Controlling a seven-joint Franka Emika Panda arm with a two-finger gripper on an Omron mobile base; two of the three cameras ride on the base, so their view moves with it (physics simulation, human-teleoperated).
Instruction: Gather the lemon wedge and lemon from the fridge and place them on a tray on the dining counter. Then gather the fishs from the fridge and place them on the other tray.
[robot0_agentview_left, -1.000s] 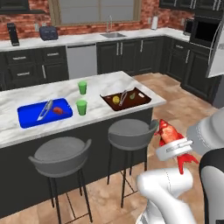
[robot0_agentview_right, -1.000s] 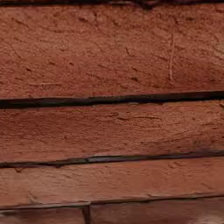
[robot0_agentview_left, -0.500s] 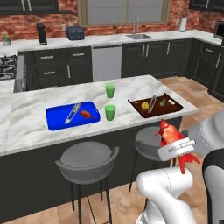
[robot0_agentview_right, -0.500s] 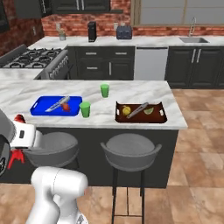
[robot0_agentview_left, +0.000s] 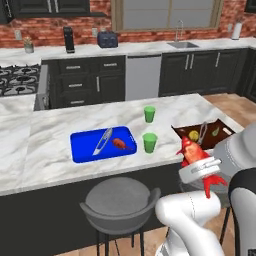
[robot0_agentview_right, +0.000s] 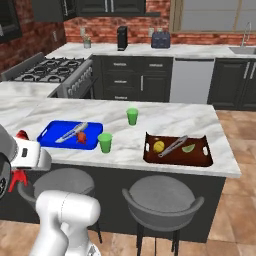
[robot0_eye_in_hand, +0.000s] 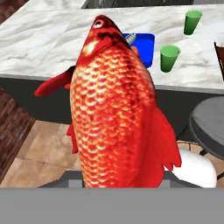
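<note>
The gripper (robot0_agentview_left: 200, 168) is clamped on the second fish (robot0_eye_in_hand: 114, 109); next it must reach forward-left over the surface (robot0_agentview_left: 50, 145) to the blue tray (robot0_agentview_left: 82, 150).

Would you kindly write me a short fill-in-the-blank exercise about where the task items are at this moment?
1. The gripper is shut on a red-orange ____.
2. The other fish lies on the ____ tray, beside a silvery utensil.
3. The lemon and the lemon wedge lie on the reddish-brown tray, with ____ between them.
4. Two ____ cups stand on the dining counter between the trays.

Missing words: fish; blue; tongs; green
</note>
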